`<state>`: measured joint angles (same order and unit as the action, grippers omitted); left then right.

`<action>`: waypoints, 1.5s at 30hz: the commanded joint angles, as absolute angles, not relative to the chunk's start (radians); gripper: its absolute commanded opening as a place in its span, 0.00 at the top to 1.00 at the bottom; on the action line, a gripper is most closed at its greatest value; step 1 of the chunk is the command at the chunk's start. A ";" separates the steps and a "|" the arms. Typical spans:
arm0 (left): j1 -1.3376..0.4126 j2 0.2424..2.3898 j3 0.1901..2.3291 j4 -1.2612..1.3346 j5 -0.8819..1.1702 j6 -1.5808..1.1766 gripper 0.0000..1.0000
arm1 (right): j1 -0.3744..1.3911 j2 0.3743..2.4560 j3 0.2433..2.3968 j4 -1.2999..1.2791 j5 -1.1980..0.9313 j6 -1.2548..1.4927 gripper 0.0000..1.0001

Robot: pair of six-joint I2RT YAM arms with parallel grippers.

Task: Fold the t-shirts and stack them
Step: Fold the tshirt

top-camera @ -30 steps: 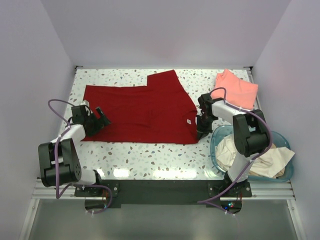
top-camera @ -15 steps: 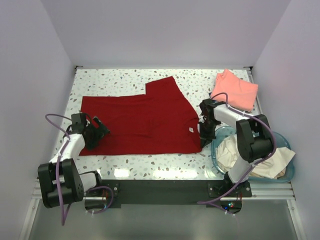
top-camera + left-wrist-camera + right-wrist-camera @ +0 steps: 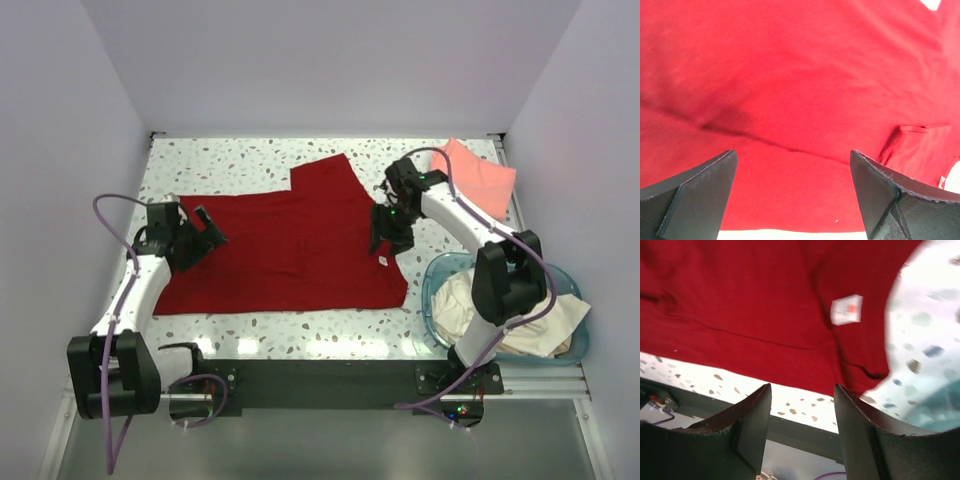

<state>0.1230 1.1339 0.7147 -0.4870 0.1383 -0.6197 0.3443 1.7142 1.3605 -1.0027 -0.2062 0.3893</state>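
Note:
A large dark red t-shirt (image 3: 290, 245) lies spread flat across the table, one sleeve pointing to the back and its white neck label (image 3: 381, 260) near the right edge. My left gripper (image 3: 205, 232) hovers over its left part, open wide; in the left wrist view only red cloth (image 3: 790, 75) lies below the gripper (image 3: 792, 195). My right gripper (image 3: 385, 230) hangs above the collar area, open and holding nothing (image 3: 802, 425), with the label (image 3: 846, 309) below it. A folded salmon-pink t-shirt (image 3: 480, 172) sits at the back right. Cream-white t-shirts (image 3: 480, 305) lie bunched in the basket.
A translucent teal basket (image 3: 428, 295) stands at the front right, beside the right arm's base. White walls close in the speckled table (image 3: 250, 155) at the left, back and right. The dark mounting rail (image 3: 320, 385) runs along the near edge.
The right gripper has opened, let go of the red shirt's right edge, and risen back over the collar area. The left gripper has lifted and moved slightly back. The shirt lies a little nearer the front.

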 commanded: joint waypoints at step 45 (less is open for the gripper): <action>0.051 0.910 0.607 -0.604 0.071 -0.782 0.00 | 0.494 1.557 1.075 -0.920 -0.316 0.448 0.40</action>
<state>0.0555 0.9180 0.5095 -0.5755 0.0914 -0.8001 0.4908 1.6279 0.9493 -0.8215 -0.3332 0.4816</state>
